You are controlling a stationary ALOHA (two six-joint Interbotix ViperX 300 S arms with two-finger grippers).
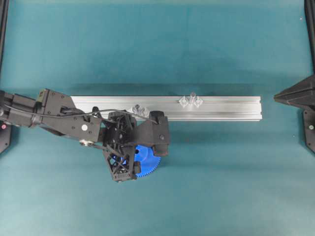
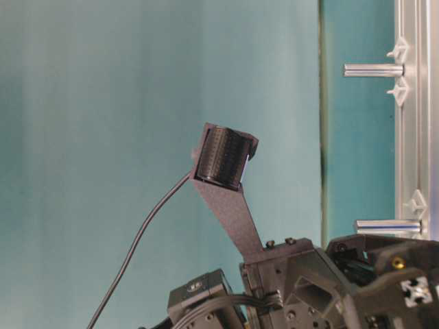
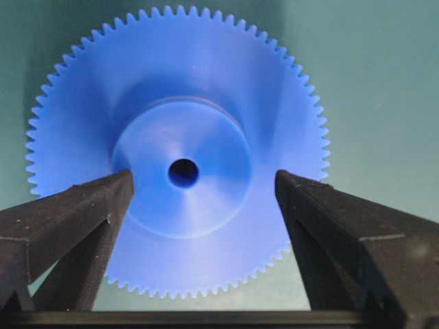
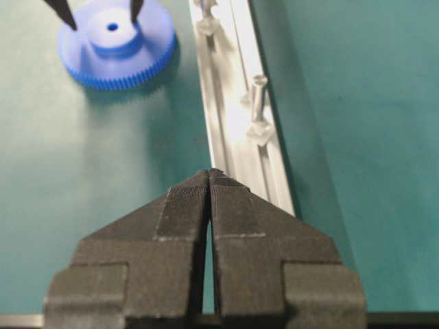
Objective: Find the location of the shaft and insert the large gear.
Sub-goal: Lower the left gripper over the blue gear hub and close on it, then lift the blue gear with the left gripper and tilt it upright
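i am looking down at a green table with a long silver rail [image 1: 167,107] lying across it. my left gripper [image 3: 204,195] hangs over the large gear [image 3: 178,154], a flat blue toothed disc lying on the table just in front of the rail. its jaws are spread wide, one finger on each side of the raised hub, and they hold nothing. my right gripper [image 4: 208,179] sits back at the right edge with its jaws pressed together, also holding nothing.

the shaft [image 4: 257,96] is a thin pale pin standing on a clear bracket on the rail, well to the right of the gear. a second clear bracket [image 1: 139,110] sits on the rail close beside my left arm.

to do this step well, i judge i should lower straight down with the centre hole midway between the fingers, close on the hub rather than the teeth, and keep the gear level when lifting, since a tilted gear would likely bind on such a narrow pin.

from above, the arm covers most of the gear. i cannot tell whether the fingertips touch the gear's face. the side view shows two pins but not the gear.
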